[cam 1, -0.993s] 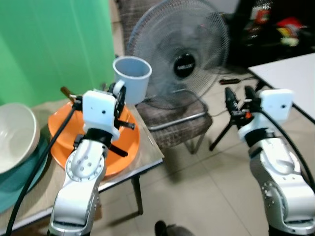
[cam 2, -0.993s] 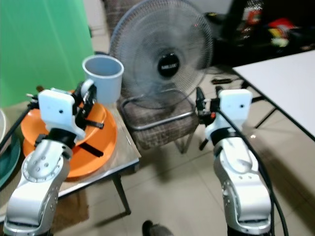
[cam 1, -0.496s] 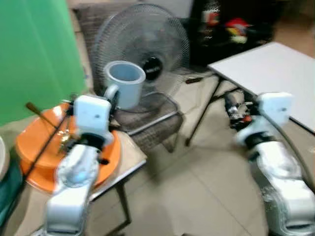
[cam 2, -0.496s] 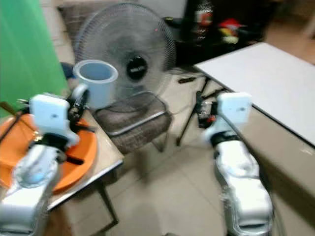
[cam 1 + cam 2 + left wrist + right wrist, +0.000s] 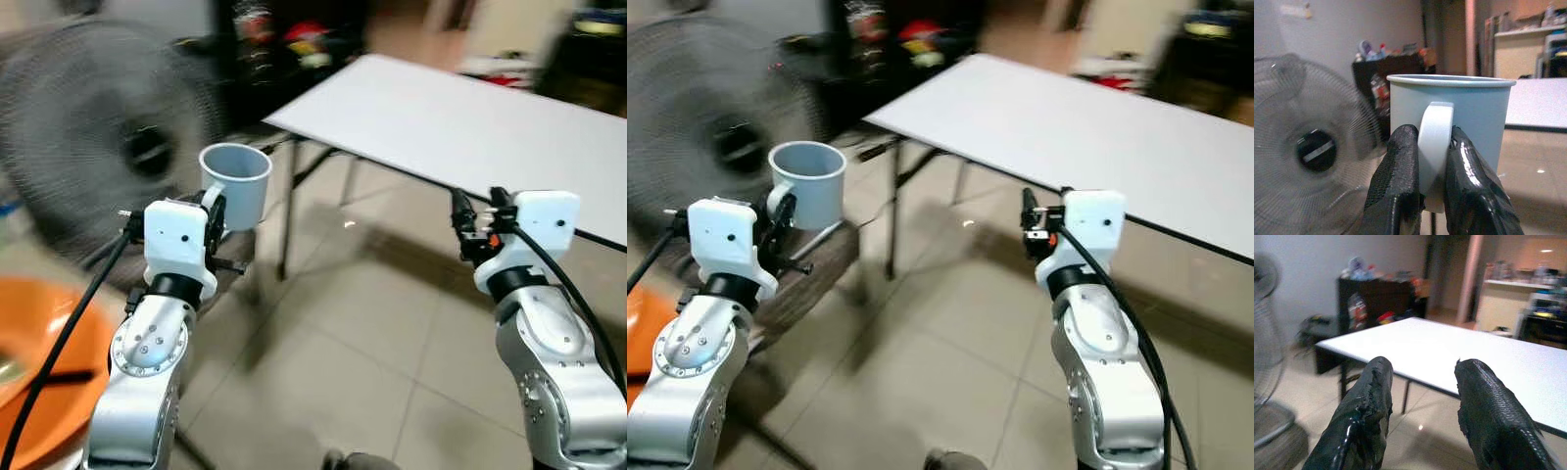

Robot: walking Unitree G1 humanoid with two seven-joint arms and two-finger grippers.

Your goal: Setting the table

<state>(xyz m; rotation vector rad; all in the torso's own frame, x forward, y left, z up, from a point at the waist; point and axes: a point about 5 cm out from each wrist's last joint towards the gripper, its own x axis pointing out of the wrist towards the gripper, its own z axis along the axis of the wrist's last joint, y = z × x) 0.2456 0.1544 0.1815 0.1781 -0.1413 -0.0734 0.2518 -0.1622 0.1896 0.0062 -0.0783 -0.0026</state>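
Note:
My left gripper (image 5: 1425,196) is shut on the handle of a light blue mug (image 5: 235,184), which I hold upright in front of my chest on the left; its handle (image 5: 1435,142) sits pinched between the black fingers (image 5: 1396,186). The white table (image 5: 470,117) stretches across the upper right, its top bare. My right gripper (image 5: 472,227) is raised on the right near the table's front edge, open, with nothing between its fingers (image 5: 1366,416).
A standing fan (image 5: 88,147) is at the left, blurred. An orange plate (image 5: 34,372) lies at the lower left corner. Dark shelves with clutter (image 5: 284,49) stand behind the table. Tiled floor (image 5: 333,352) lies open in front of me, with the table's legs (image 5: 289,211) ahead.
The camera has swung to the right: the fan and orange plate slid left and the white table came into the middle. The mug stays held in my left gripper.

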